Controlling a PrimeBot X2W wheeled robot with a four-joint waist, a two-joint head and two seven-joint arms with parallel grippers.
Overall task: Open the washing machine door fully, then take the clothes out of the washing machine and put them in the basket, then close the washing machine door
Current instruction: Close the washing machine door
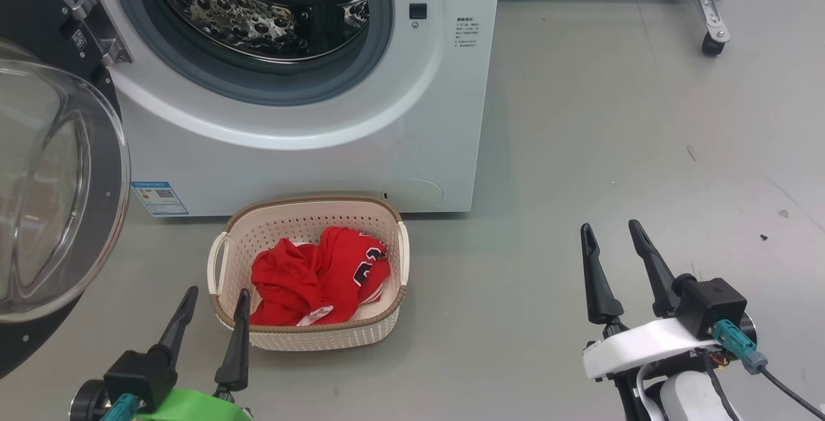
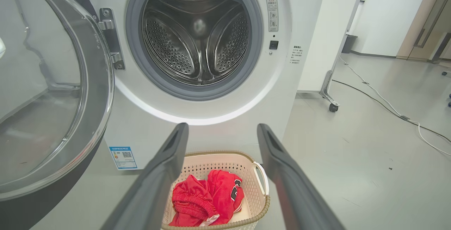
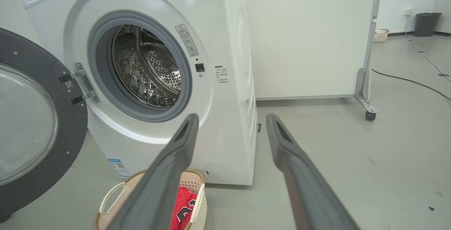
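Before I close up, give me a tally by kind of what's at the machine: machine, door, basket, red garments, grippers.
Washing machine: 1
Washing machine door: 1, swung open
Basket in front of the machine: 1
Red garments: 2 as far as the folds show, both in the basket
Grippers: 2, left gripper and right gripper, both open
Total: 7

Just beyond the left gripper (image 1: 218, 291), fingers spread, the basket (image 1: 309, 202) holds the clothes (image 1: 316, 276) before the washing machine (image 1: 290, 163), whose door (image 1: 58, 182) stands wide at that gripper's left.
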